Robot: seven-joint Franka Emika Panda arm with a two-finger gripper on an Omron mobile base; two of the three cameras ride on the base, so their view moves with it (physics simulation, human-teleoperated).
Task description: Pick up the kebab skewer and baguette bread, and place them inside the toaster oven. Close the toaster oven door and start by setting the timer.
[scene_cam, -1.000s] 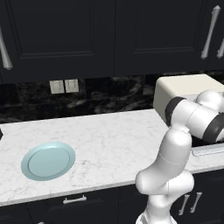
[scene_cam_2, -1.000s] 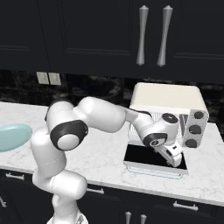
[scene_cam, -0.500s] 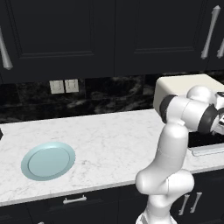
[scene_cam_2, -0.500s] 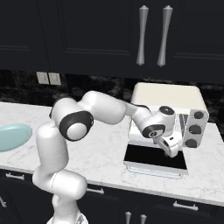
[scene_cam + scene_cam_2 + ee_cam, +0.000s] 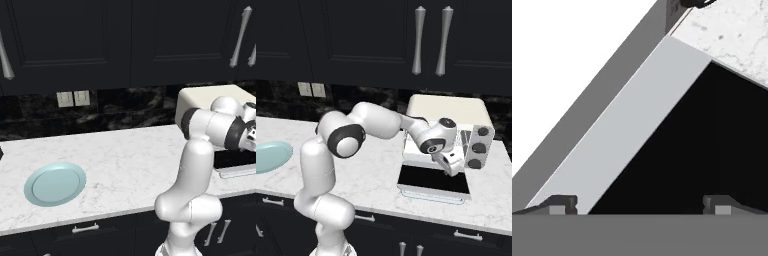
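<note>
Right base view shows the white marble table (image 5: 381, 170) running across the middle of the frame under dark cabinets, with the white arm rising from the lower left and reaching to right of centre. At centre right stands the toaster oven (image 5: 448, 112), cream-white with a rounded top, three dark knobs down its right side. The toaster oven door (image 5: 432, 182) lies folded down flat in front of it, its dark glass facing up and its pale front edge nearest the camera. The tool (image 5: 452, 167) hangs just above the door, near the oven mouth, tilted down and to the right; its fingers stand wide apart and hold nothing. A pale blue plate (image 5: 271, 156) sits at the left edge of the frame, well apart from the oven.

Left base view puts the plate (image 5: 55, 183) at lower left, bare, and the oven (image 5: 210, 97) at right, partly behind the arm. Hand view looks down on the door's black glass (image 5: 702, 150) and its grey frame, with marble in the upper right corner.
</note>
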